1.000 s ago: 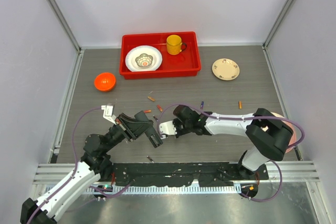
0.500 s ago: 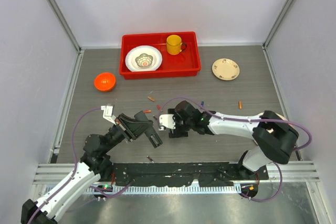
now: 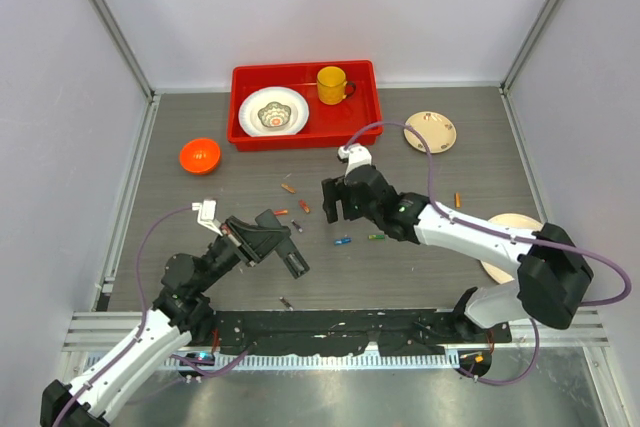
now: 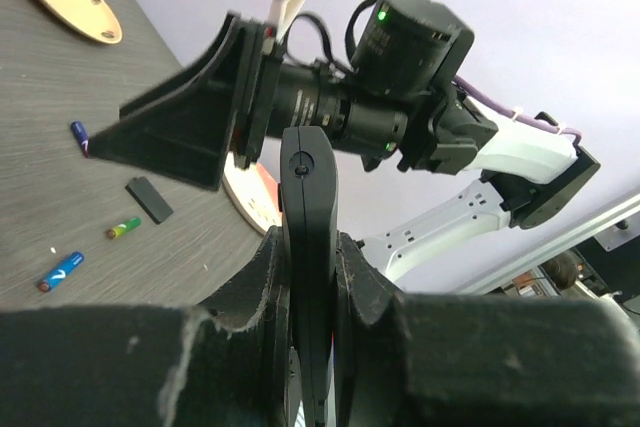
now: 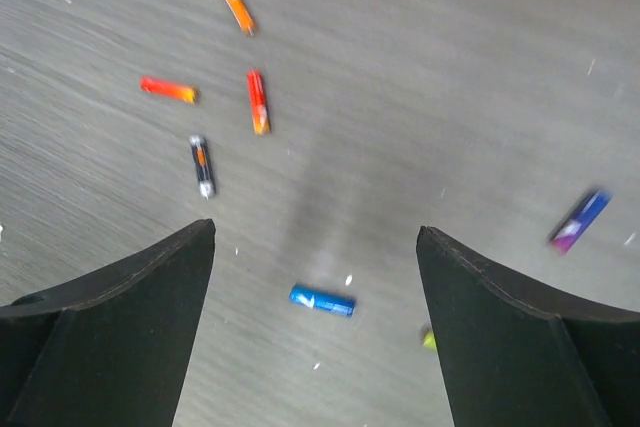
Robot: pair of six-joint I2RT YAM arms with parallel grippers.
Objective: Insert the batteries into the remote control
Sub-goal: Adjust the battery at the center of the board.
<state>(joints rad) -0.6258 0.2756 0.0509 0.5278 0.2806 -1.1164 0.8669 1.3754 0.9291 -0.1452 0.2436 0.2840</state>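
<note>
My left gripper (image 3: pixel 270 235) is shut on the remote control (image 3: pixel 293 259), a slim black bar that sticks out toward the table's middle. In the left wrist view the remote control (image 4: pixel 310 187) stands on edge between the two fingers. My right gripper (image 3: pixel 335 199) hangs open above the table, behind the remote and apart from it. Several batteries lie loose: a blue one (image 5: pixel 322 300) on the table below the gap between the right fingers, a green one (image 3: pixel 376 237), orange ones (image 5: pixel 258 101) and a dark one (image 5: pixel 201 166).
A red tray (image 3: pixel 236 107) with a white bowl and yellow mug stands at the back. An orange bowl (image 3: pixel 200 155) is at the left, and a cream plate (image 3: pixel 430 131) at the back right. Another plate (image 3: pixel 505 237) lies under the right arm. A small flat black piece (image 4: pixel 150 199) lies near the green battery.
My right gripper has opened and pulled back from the remote toward the middle of the table. The blue and green batteries now show on the table. The left arm has not moved.
</note>
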